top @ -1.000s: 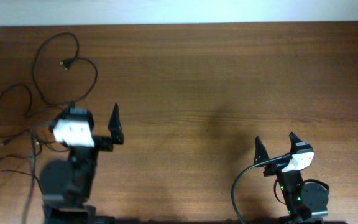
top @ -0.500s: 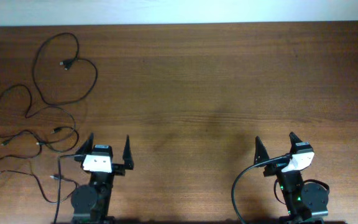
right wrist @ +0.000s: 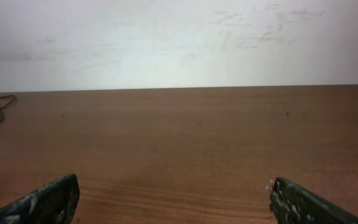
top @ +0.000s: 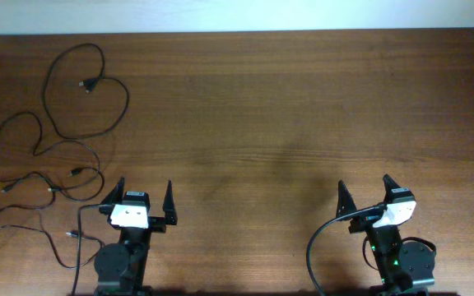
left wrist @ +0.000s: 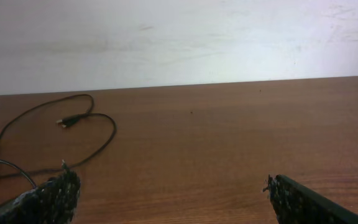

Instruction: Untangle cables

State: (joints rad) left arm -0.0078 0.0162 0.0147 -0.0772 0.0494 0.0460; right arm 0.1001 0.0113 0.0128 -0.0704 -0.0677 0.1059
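Several thin black cables [top: 52,148] lie in loose loops on the wooden table's far left. One loop [top: 113,111] with a small plug [top: 86,83] lies at the back left. It also shows in the left wrist view [left wrist: 107,134]. More cords [top: 23,226] trail toward the front left edge. My left gripper [top: 145,191] is open and empty near the front edge, just right of the cables. My right gripper [top: 364,189] is open and empty at the front right, far from them.
The brown wooden table [top: 286,107] ends at a white wall [left wrist: 179,37] at the back. The thick black arm cable [top: 323,238] curves beside the right arm's base.
The left arm has pulled back from the cable pile to the front edge. The cords it covered now show. Hardly anything has moved in the last half second. The right arm has not moved.
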